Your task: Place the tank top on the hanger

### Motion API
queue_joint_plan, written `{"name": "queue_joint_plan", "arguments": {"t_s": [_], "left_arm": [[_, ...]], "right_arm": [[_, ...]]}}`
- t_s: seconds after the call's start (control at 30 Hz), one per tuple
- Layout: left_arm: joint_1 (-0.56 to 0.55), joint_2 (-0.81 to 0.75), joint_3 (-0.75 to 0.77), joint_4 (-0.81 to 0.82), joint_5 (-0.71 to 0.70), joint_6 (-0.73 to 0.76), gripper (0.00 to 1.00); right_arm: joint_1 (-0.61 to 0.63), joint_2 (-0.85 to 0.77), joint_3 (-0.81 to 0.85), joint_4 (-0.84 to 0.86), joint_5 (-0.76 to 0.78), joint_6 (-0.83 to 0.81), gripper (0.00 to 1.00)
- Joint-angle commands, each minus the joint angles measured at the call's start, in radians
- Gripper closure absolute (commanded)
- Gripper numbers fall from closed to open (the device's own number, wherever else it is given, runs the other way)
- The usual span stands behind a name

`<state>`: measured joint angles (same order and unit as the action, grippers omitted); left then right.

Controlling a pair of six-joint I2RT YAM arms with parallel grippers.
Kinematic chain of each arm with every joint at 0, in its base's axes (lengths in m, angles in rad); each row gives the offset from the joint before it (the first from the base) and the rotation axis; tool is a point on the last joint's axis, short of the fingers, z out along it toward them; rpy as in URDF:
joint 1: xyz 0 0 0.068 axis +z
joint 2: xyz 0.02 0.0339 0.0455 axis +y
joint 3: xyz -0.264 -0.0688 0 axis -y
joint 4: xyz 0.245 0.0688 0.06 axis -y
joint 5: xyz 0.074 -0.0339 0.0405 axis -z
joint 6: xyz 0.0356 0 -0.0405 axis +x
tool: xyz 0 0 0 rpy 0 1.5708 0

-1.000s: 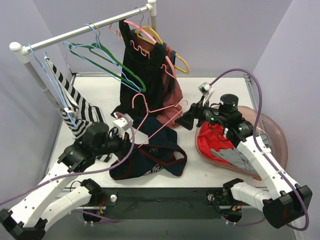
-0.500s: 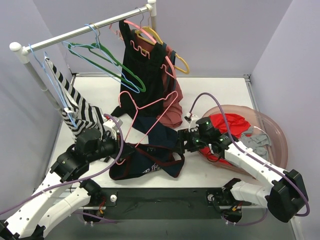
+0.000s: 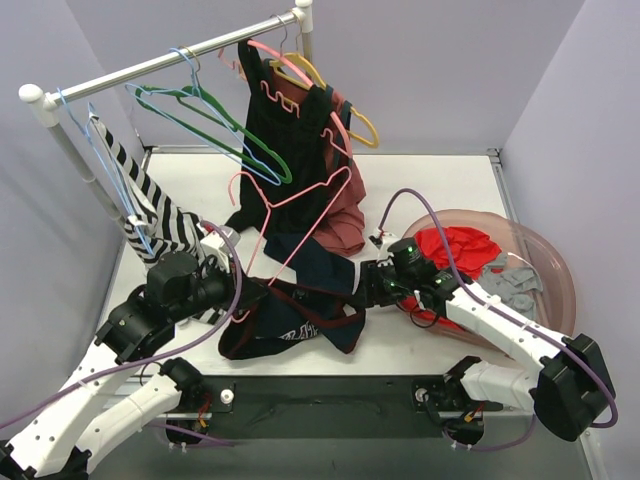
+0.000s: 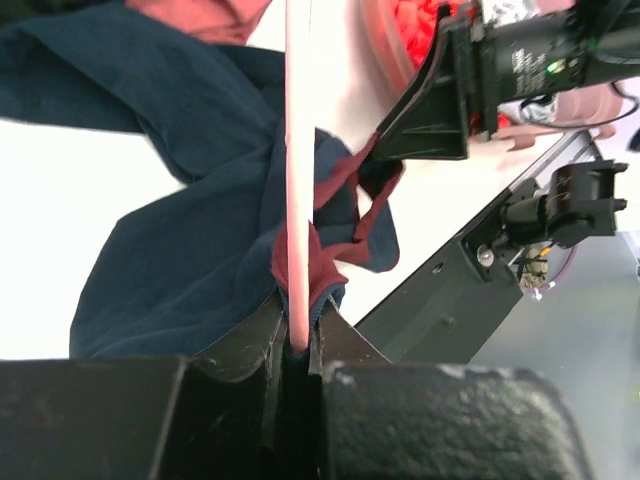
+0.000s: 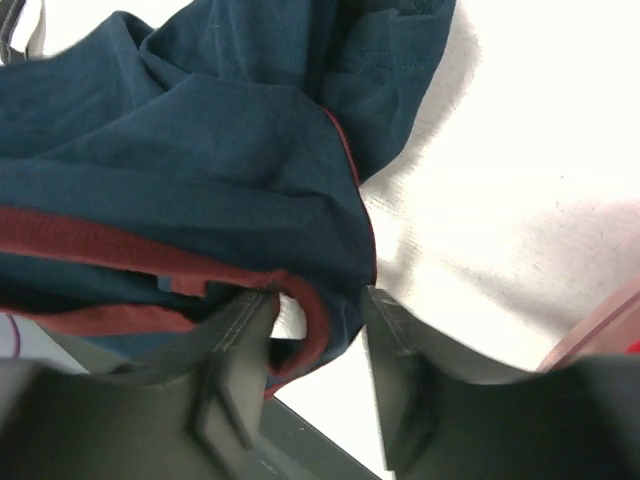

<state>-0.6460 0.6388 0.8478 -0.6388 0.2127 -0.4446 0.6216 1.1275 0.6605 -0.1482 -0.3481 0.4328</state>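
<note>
The navy tank top [image 3: 300, 322] with dark red trim lies crumpled on the white table near the front edge. My left gripper [image 3: 243, 293] is shut on one end of the pink hanger [image 3: 296, 199], which slants up and back over the garment. In the left wrist view the hanger bar [image 4: 298, 150] runs up from between the jaws, with tank top fabric [image 4: 180, 230] bunched against it. My right gripper [image 3: 362, 287] is open at the tank top's right edge. In the right wrist view its jaws stand either side of a red-trimmed fold [image 5: 318, 318].
A clothes rail [image 3: 160, 62] crosses the back left with a green hanger [image 3: 215, 125], a yellow hanger [image 3: 362, 125], a black dress [image 3: 285, 150] and a striped garment [image 3: 150, 215]. A pink basin [image 3: 545, 265] with red and grey clothes stands at the right.
My right arm has moved down to the tank top's right edge. My left gripper has tilted the hanger further up and left.
</note>
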Motion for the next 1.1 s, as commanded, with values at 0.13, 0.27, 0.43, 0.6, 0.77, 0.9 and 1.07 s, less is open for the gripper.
{"name": "queue_joint_plan", "arguments": {"t_s": [0.13,0.27,0.43,0.6,0.77,0.9,1.07], "left_arm": [[0.005,-0.022,0.057,0.039,0.039,0.029,1.0],[0.005,-0.057,0.046,-0.001,0.112,0.084,1.0],[0.005,-0.096,0.045,-0.022,0.264,0.151,1.0],[0.005,-0.094,0.076,-0.084,0.343,0.198,1.0],[0.005,-0.047,0.128,-0.182,0.31,0.234,1.0],[0.005,-0.005,0.158,-0.211,0.294,0.259,1.0],[0.005,0.048,0.197,-0.274,0.286,0.31,1.0]], "right_arm": [[-0.023,-0.021,0.042,-0.031,-0.038,-0.113,1.0],[-0.135,-0.047,0.131,-0.065,-0.092,-0.182,1.0],[-0.27,-0.054,0.258,-0.096,-0.158,-0.256,1.0],[-0.351,-0.038,0.333,-0.093,-0.157,-0.289,1.0],[-0.425,-0.038,0.435,-0.108,-0.146,-0.328,1.0],[-0.442,-0.038,0.479,-0.12,-0.138,-0.361,1.0],[-0.46,-0.041,0.504,-0.12,-0.135,-0.365,1.0]]}}
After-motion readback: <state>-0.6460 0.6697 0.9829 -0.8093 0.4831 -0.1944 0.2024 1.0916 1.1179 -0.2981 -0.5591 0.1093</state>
